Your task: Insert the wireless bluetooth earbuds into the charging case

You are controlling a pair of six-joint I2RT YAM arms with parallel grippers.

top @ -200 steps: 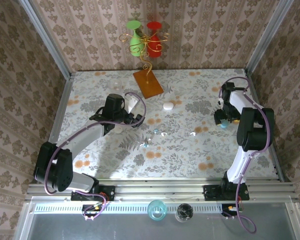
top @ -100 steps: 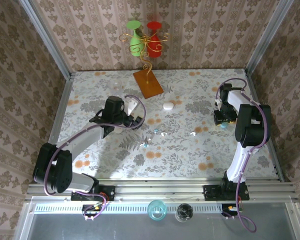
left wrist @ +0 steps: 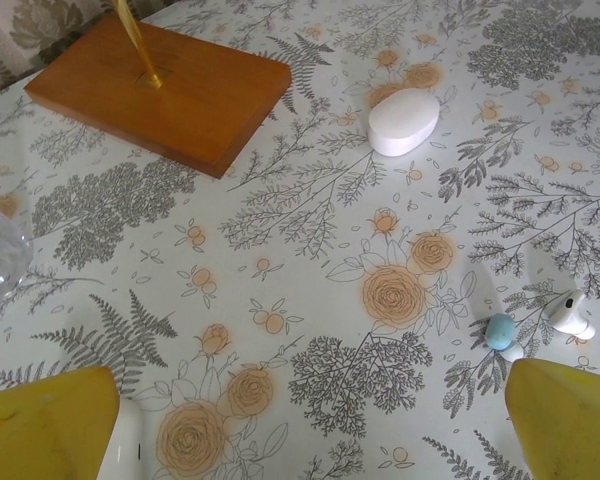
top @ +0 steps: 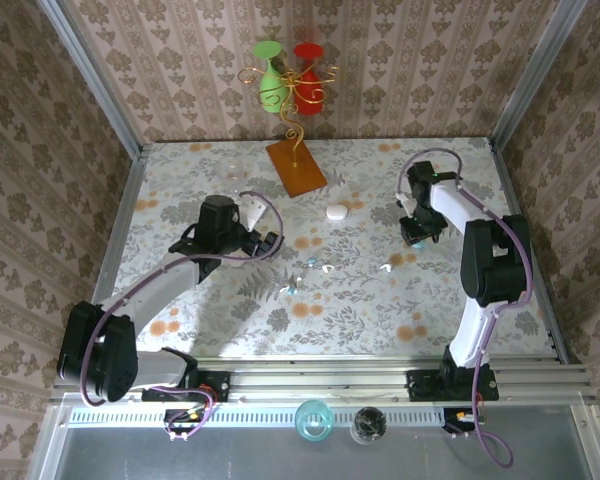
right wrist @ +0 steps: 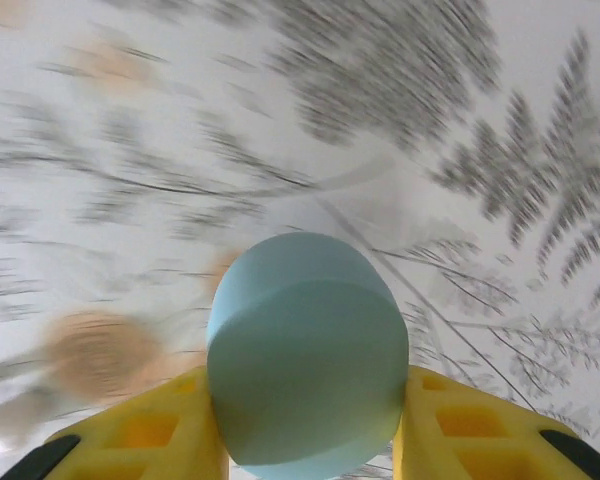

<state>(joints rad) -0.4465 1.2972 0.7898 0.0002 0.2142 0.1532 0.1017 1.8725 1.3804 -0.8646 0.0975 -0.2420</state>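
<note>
Light-blue charging case (right wrist: 305, 350) clamped between the yellow fingers (right wrist: 140, 435) of the right tool (top: 417, 232), over the right half of the floral worktop (top: 360, 300). Left tool (left wrist: 305, 425) with fingers spread wide apart, holding nothing. Earbuds (left wrist: 570, 312) lie on the worktop near one left-tool finger, one piece bluish-tipped. A white case (left wrist: 404, 120) and a wooden base (left wrist: 160, 85) lie beyond them.

A brown wooden base (left wrist: 160, 85) carries a gold wire stand (left wrist: 138, 45) on the floral tablecloth (top: 360, 300).
</note>
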